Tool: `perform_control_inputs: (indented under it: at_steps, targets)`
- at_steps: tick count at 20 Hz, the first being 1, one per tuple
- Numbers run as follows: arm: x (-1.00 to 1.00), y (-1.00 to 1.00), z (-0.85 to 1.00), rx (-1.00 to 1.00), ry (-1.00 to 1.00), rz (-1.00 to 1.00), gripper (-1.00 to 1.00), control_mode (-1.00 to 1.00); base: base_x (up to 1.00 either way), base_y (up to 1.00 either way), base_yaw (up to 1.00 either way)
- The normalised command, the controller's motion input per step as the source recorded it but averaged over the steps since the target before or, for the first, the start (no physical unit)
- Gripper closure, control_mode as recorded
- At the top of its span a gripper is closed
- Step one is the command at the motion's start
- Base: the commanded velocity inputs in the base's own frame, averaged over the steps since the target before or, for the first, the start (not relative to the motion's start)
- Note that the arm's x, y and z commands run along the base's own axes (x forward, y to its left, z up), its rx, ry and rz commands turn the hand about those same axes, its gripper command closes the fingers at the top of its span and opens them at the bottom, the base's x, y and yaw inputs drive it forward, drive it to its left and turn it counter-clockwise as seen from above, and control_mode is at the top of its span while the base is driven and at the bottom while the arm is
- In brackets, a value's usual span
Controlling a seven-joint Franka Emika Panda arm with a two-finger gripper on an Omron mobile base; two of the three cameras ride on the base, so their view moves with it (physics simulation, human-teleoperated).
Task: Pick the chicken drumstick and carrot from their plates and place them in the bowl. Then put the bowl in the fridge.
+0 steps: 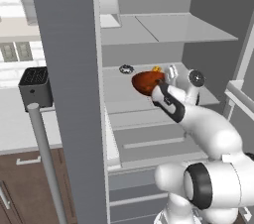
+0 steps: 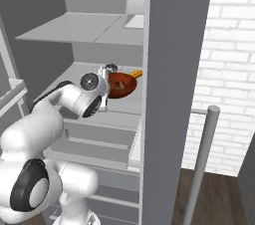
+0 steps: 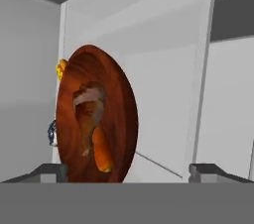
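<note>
Claw (image 3: 127, 171) jaws stand wide apart, with one dark tip low at each side of the hand view; they grip nothing, and the bowl (image 3: 94, 116) sits ahead of them, toward the left tip. That glossy reddish-brown bowl (image 1: 145, 82) rests on a pale grey shelf (image 1: 119, 91) inside the open fridge (image 1: 74, 99), just in front of the wrist. Within the bowl lie the chicken drumstick (image 3: 88, 114) and, below it in the hand view, the carrot (image 3: 101, 157). A small yellow-orange thing (image 1: 157, 69) shows just behind the bowl's rim, too small to identify. Farther back on the same shelf, beside the bowl, is a small dark ring-shaped item (image 1: 126, 69). Outside the fridge, on the counter (image 1: 20, 119) beyond its wall, stands a black box-shaped object (image 1: 35, 88).
</note>
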Motion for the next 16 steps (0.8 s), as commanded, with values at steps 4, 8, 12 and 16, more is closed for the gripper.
perform_control_inputs:
  at_steps: [4,8,12,16]
  targets:
    - [-0.98,0.0,0.92,0.0,0.12,0.0,-1.0,-1.0,0.0,0.0,0.0]
    - [-1.0,0.0,0.83,0.0,0.15,0.0,-1.0,-1.0,0.0,0.0,0.0]
    - [-1.0,0.0,0.78,0.0,0.12,0.03,-1.0,-1.0,0.0,0.0,0.0]
    - [-1.0,0.1,0.8,0.0,0.11,0.0,-1.0,-1.0,0.0,0.0,0.0]
